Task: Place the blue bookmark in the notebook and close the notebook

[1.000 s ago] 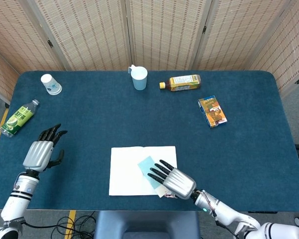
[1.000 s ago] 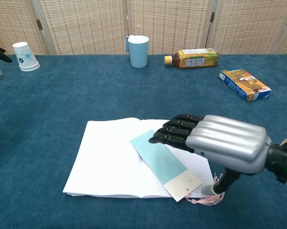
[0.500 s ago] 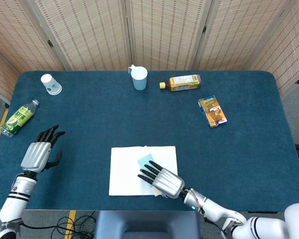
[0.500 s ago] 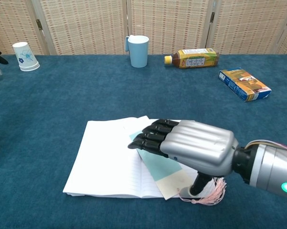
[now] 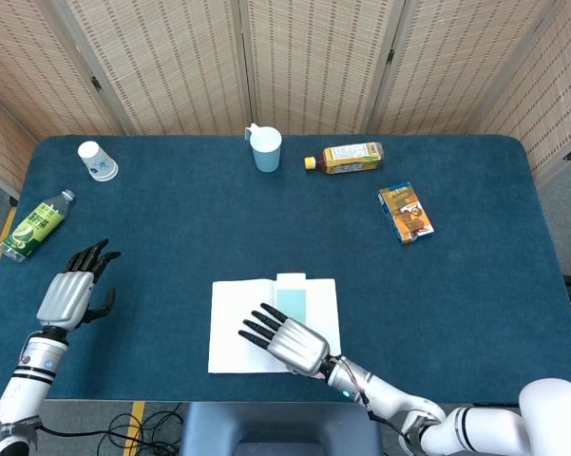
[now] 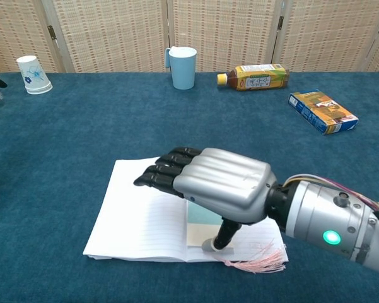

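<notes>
You have one open notebook (image 5: 252, 323) on the table, with one blue bookmark (image 5: 292, 294) lying on its pages. There are two cups: one light blue mug (image 5: 265, 149) at the far edge and one white paper cup (image 5: 96, 161) toward the far left. Count two bottles, both lying on their sides: one amber tea bottle (image 5: 344, 158) beside the mug and one green-labelled bottle (image 5: 36, 224) at the left edge. There is one small carton (image 5: 405, 213) on the right side. Two robot hands are in view, one left hand (image 5: 74, 290) and one right hand (image 5: 287, 341)
</notes>
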{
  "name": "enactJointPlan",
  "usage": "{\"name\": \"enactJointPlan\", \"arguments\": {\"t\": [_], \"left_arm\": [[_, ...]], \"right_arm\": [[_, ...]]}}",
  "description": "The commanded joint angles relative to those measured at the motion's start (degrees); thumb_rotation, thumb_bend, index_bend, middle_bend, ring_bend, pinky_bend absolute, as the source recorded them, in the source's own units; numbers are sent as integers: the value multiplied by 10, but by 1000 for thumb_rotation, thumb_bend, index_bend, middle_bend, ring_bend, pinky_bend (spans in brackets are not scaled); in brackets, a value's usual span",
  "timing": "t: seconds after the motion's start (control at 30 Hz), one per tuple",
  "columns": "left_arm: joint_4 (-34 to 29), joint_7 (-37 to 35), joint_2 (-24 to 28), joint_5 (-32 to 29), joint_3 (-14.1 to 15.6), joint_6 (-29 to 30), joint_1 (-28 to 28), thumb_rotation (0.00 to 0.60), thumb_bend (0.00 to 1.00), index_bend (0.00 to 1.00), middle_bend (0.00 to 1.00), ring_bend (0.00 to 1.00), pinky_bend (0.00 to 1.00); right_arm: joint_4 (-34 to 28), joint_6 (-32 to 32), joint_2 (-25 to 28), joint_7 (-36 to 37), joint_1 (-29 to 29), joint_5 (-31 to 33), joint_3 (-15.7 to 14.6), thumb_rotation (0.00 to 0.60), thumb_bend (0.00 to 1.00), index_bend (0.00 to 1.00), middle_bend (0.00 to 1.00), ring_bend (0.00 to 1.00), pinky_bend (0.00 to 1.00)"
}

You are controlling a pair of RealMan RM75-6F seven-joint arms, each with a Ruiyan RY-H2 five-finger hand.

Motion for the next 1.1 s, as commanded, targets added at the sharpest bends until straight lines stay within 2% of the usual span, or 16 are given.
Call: {"name": "enactJointPlan", "arguments": {"t": [0.03,0.2,0.3,0.37,0.47,0.63,0.97,1.1], "left_arm": [[2,-2,1,2,0,0,2,600,568,159,0,0,110],[9,-11,-1,4,-1,-3,5,600,568,159,0,0,110],[12,-15,-4,7,-2,-4,7,600,569,159,0,0,110],[13,-16,-5,10,-2,-4,8,600,568,159,0,0,110],[13,-15,-5,12,-2,-4,9,600,569,159,0,0,110],[10,-17,-3,14,-4,-2,12,600,568,159,0,0,110],[11,-18,-3,18,-3,-3,18,600,568,159,0,0,110],[14,-21,-4,18,-2,-3,20,600,569,159,0,0,110]], "right_arm": [[-22,6,11,2,3,5,1,600,37,0,82,0,12],[-45,21,51,5,-4,22,1,600,68,0,92,0,12],[-48,16,72,-2,-7,45,5,600,176,0,119,0,12],[-48,13,80,-5,-6,64,13,600,293,0,130,0,12],[-45,-1,86,-14,2,97,28,600,417,0,162,0,13],[-32,-31,83,-41,24,152,50,600,545,0,171,0,12],[17,-72,47,-110,76,280,82,600,603,0,185,0,12],[40,-81,31,-132,96,326,85,600,614,0,190,0,12]]}}
